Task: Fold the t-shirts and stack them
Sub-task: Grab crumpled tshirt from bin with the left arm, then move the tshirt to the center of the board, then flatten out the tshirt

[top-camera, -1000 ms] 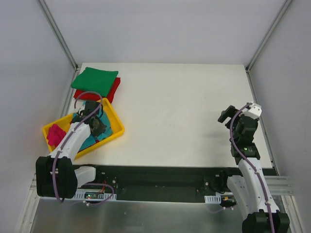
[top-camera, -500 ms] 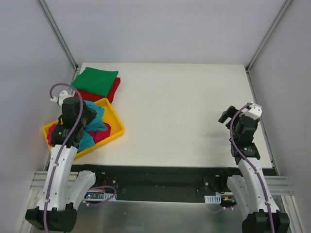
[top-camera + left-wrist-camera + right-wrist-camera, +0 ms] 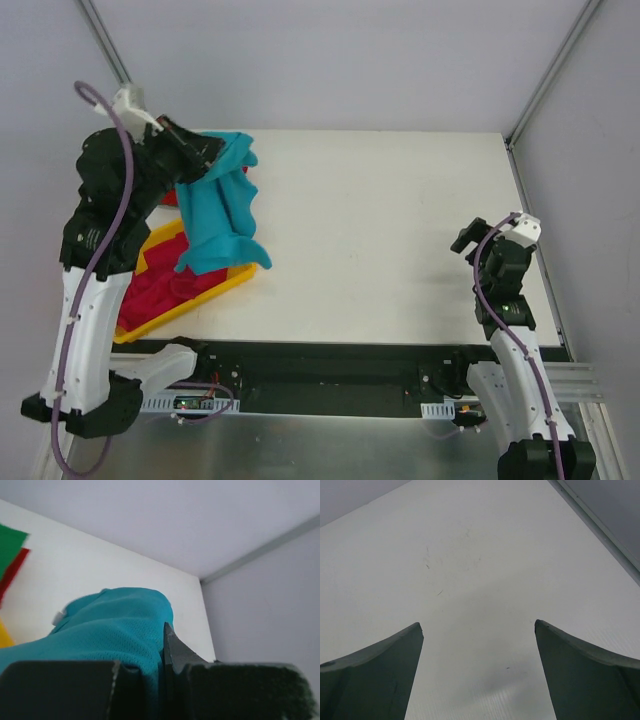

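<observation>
Change: left arm is up out of the yellow tray [image 3: 225, 283] since a second ago, and the teal-blue t-shirt [image 3: 220, 215] has gone up with it.
Right gripper [image 3: 462, 240]: fingers spread wide, holding nothing, over the right side of the table [image 3: 380, 220].
Tray: near-left on the table; magenta-pink t-shirt [image 3: 160, 290] inside, possibly more than one.
Left gripper [image 3: 205, 155]: clamped on the teal-blue t-shirt's top edge; cloth hangs, hem by the tray's right rim.
Far-left corner: green t-shirt [image 3: 9, 547] over red t-shirt [image 3: 12, 572], mostly hidden behind the arm.
</observation>
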